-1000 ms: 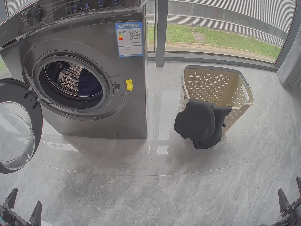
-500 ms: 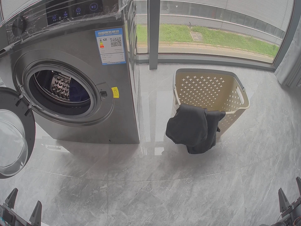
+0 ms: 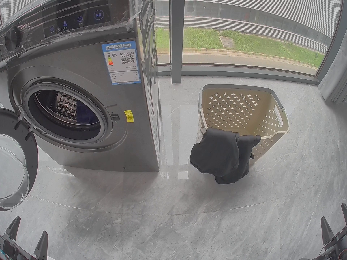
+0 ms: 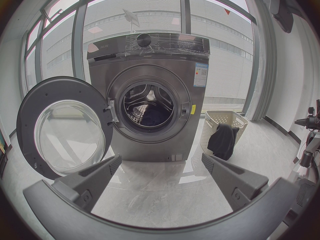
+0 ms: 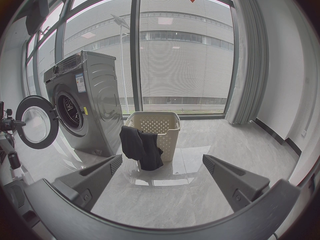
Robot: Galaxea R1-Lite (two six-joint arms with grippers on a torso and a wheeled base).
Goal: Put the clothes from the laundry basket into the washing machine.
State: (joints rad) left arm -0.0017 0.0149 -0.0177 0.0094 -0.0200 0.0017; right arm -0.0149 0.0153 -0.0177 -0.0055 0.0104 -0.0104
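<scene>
Left pincer (image 3: 30, 226) sits low on the robot's left, fingers spread wide, gripping nothing. Right pincer (image 3: 333, 212) is low on the robot's right in the same state: wide apart, nothing held. Both are well away from the laundry.

Washing machine (image 3: 90, 102) is a grey front-loader standing on the floor (image 3: 180, 217) against the window (image 3: 245, 26). Its door (image 3: 14, 163) is swung fully open to the machine's left. A dark blue cloth (image 3: 86, 114) already lies inside the drum (image 3: 65, 107), towards the back. There's a blue-edged label (image 3: 121, 63) on the front panel, upper right of the opening.

Laundry basket (image 3: 278, 112) is beige and perforated, upright on the floor to the right of the machine, with a gap between them. A black garment (image 3: 220, 156) is draped over the basket's near rim, most of it hanging down the outside wall and not quite touching the floor. Can't see whether anything lies at the bottom of the basket.

Grey curtain (image 3: 334, 80) hangs at the far right by the window.
</scene>
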